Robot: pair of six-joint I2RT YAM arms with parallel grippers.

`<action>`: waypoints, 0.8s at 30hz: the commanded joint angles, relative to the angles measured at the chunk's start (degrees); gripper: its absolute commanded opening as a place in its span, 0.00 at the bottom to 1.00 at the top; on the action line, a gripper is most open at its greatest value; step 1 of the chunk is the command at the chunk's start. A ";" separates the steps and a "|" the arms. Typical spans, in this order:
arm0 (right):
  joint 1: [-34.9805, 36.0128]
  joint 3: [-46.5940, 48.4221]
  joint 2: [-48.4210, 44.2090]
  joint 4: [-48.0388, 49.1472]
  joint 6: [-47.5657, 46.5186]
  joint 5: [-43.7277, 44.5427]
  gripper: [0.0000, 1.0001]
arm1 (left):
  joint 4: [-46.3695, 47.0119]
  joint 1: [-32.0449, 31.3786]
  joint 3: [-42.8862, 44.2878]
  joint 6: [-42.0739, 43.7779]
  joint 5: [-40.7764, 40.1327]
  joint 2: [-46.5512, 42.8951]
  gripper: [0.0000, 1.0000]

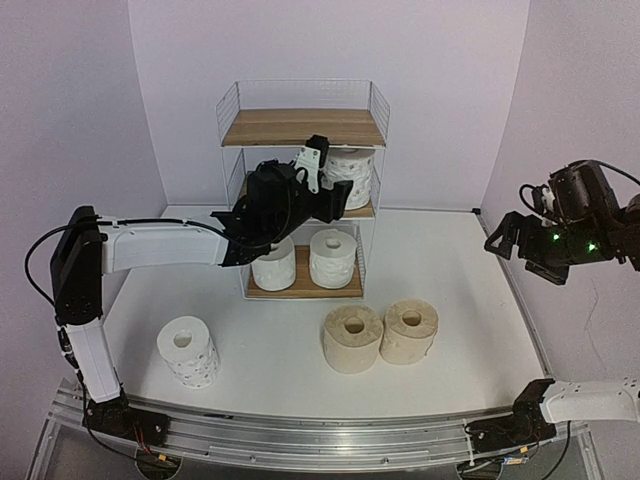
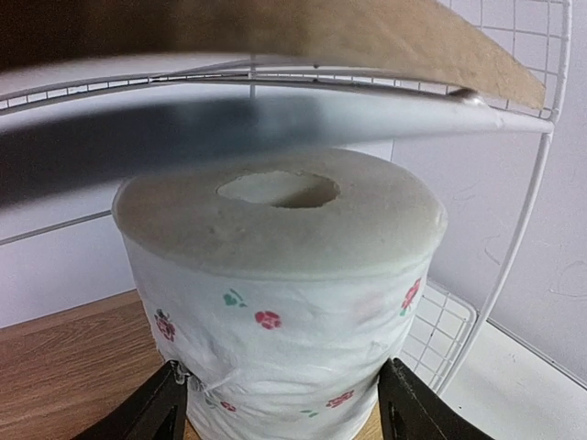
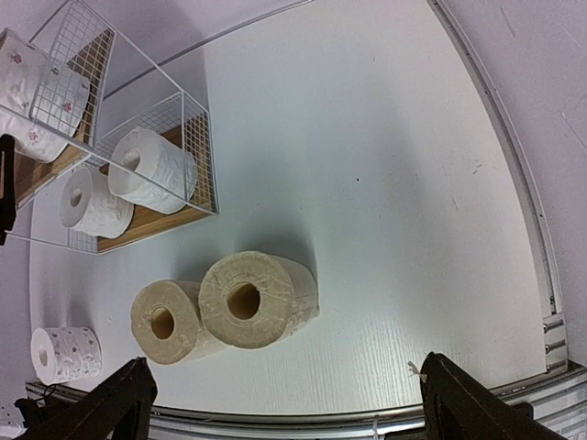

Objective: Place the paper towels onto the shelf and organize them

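Left gripper (image 2: 282, 405) straddles printed roll (image 2: 275, 275), upright on shelf (image 1: 300, 127) middle board for stability; gripping or loose, can't tell. Right gripper (image 3: 284, 380) parked frame right, jaws apart.

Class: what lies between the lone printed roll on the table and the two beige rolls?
Only bare table separates the printed roll from the beige rolls, clearest in the top view.
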 commanded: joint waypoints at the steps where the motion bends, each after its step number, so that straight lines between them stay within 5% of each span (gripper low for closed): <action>1: -0.21 -0.03 -0.89 1.17 -0.56 0.60 0.98 | -2.06 1.39 -1.74 -1.52 -3.00 -2.89 0.72; 14: -0.20 -0.84 -1.50 1.39 -0.12 -0.73 0.98 | -6.30 1.25 -6.25 -4.70 1.28 -10.02 0.97; 24: -0.21 -3.27 -1.49 2.86 -0.13 -3.52 0.98 | -21.20 -6.75 -14.84 -16.86 -4.55 -23.04 1.00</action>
